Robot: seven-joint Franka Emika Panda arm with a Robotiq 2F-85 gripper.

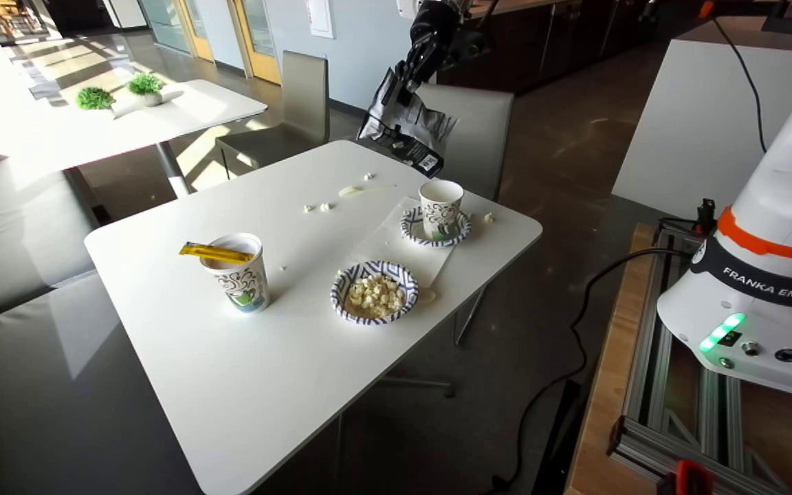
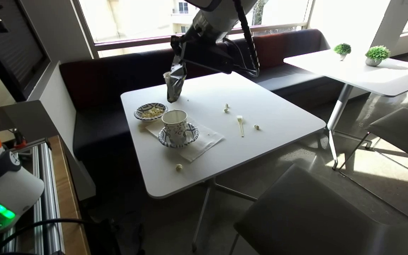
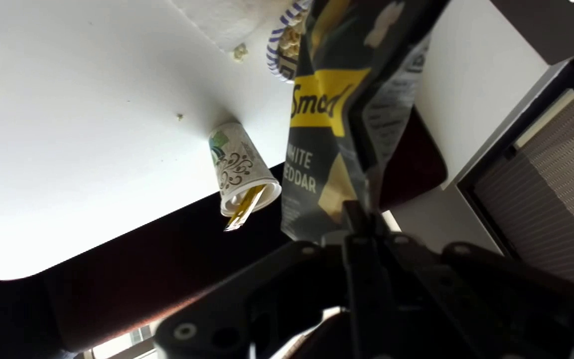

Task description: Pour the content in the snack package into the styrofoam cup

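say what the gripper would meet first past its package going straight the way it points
Probably the table, or the bench beyond its edge: the snack package in the gripper hides that line in the wrist view, leaving depth unclear.

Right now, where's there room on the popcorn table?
In an exterior view, the table looks bare between the popcorn bowl, cup with yellow strip, and near corner. It's crowded around the napkin, second cup and snack package.
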